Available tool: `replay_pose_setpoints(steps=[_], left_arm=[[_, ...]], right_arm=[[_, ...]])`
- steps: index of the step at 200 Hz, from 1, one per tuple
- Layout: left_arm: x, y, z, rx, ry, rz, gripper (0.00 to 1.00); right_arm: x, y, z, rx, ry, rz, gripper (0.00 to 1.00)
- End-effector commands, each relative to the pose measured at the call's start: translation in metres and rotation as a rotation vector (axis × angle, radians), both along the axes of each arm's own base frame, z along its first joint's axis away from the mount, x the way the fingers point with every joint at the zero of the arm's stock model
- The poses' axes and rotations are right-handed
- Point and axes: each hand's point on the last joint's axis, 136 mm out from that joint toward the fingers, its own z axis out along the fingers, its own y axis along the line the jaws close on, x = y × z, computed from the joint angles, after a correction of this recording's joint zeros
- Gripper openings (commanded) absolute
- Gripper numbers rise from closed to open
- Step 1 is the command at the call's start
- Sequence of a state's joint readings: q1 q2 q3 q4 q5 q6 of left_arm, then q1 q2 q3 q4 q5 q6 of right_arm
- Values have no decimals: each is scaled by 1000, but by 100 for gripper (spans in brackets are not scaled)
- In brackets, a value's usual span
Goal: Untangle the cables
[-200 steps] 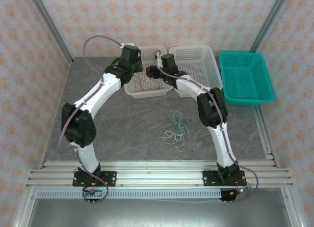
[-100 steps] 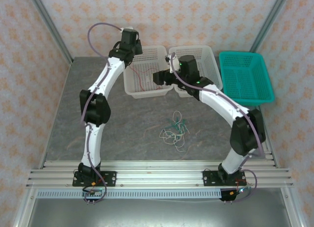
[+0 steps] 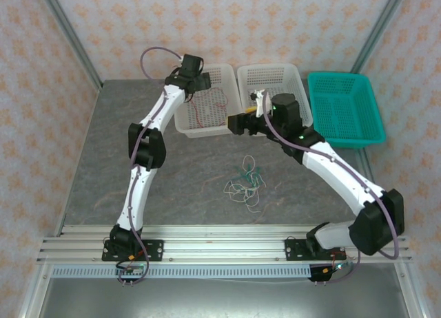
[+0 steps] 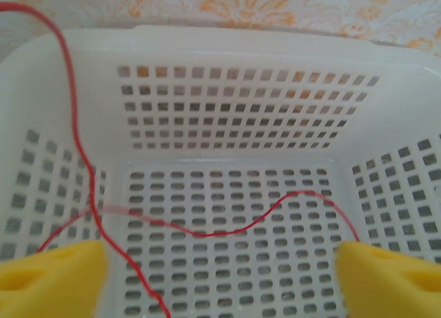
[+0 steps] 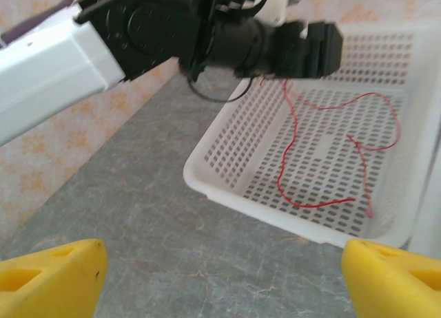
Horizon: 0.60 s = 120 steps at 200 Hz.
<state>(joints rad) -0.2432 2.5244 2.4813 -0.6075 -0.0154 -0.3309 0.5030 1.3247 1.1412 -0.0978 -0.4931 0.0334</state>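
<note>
A thin red cable (image 3: 207, 111) lies loose in loops on the floor of the left white basket (image 3: 207, 133). In the left wrist view the red cable (image 4: 207, 232) runs across the basket (image 4: 241, 49) floor and up past the left finger. My left gripper (image 3: 199, 81) hangs open over that basket's far side with nothing between its fingers. The right gripper (image 3: 235, 123) is open and empty over the table, just before the basket's front rim (image 5: 275, 208). A tangle of green and whitish cables (image 3: 244, 180) lies on the grey table between the arms.
A second white basket (image 3: 273, 71) stands right of the first, and a teal basket (image 3: 344, 135) at the far right. The aluminium rail (image 3: 220, 237) crosses the near edge. The left arm's black wrist (image 5: 275, 46) shows above the basket.
The left gripper has opened and let the red cable drop into the basket, reaching farther back. The right gripper has opened wider and drawn back to the right, off the basket.
</note>
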Motion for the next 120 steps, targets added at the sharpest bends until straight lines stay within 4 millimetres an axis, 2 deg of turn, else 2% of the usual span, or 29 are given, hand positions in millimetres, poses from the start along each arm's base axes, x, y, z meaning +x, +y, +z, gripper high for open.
replay_pose_setpoints(steps=[1,22,38,47,65,78,87,89,101,120], left_arm=[[-25,13,102,-26,-146,52,100],[-57,33,160,-56,-256,107,100],[-87,41,191,-105,-316,119,100],[-107,38,216,-157,-368,86,100],[-140,13,240,-278,-441,-51,100],[-169,-14,244,-314,-447,-169,100],[-191,-35,242,-301,-427,-246,100],[-196,-39,241,-292,-425,-264,100],[-225,-67,227,-242,-384,-364,100],[-265,-104,192,-227,-309,-490,100]], right_arm=[[11,-27,7,-9,-21,-162,89],[14,-46,2,-39,-9,-257,89],[14,-57,-2,-57,5,-306,89],[14,-63,-5,-63,18,-338,88],[8,-78,-17,-71,67,-415,88],[0,-88,-36,-52,147,-477,87],[-6,-90,-60,-54,223,-491,86],[-11,-91,-57,-39,222,-490,86],[-25,-93,-81,-31,298,-488,85],[-48,-92,-121,-41,429,-460,85]])
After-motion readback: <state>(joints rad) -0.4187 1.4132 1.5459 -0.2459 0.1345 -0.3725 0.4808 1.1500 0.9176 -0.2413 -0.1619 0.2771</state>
